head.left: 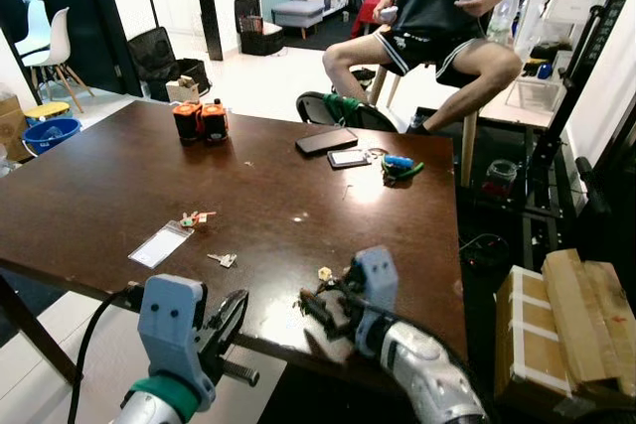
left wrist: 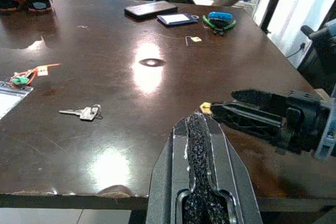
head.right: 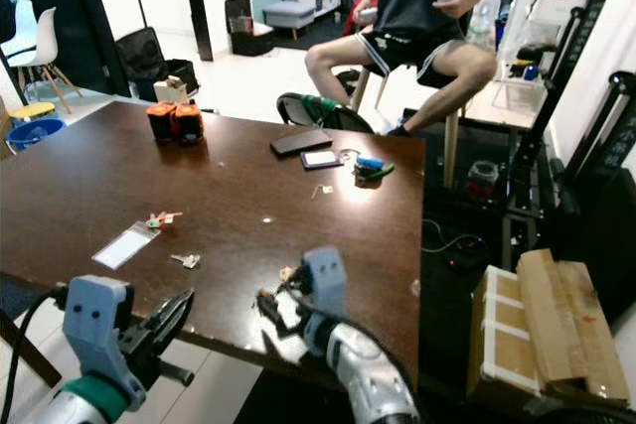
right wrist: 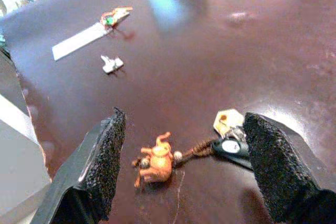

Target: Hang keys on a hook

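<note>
1. Dark brown wood makes up the surface [head.left: 119, 186], which serves as landmark; the left gripper [head.left: 227, 323] hovers at its near edge, jaws pressed together, pointing toward the middle.
2. Left of centre on the surface lie a white card [head.left: 159, 244], a small tagged key ring [head.left: 196, 217], and a loose silver key [head.left: 224, 260].
3. Near the near edge, the keys [right wrist: 197, 150] with an orange charm [right wrist: 155, 162] and a pale tag lie flat between the spread jaws of the right gripper [right wrist: 181, 169], touched by neither finger.
4. Silver and bent, the right arm reaches low over that edge.
5. Beyond the far edge a person [head.left: 437, 7] sits.
</note>
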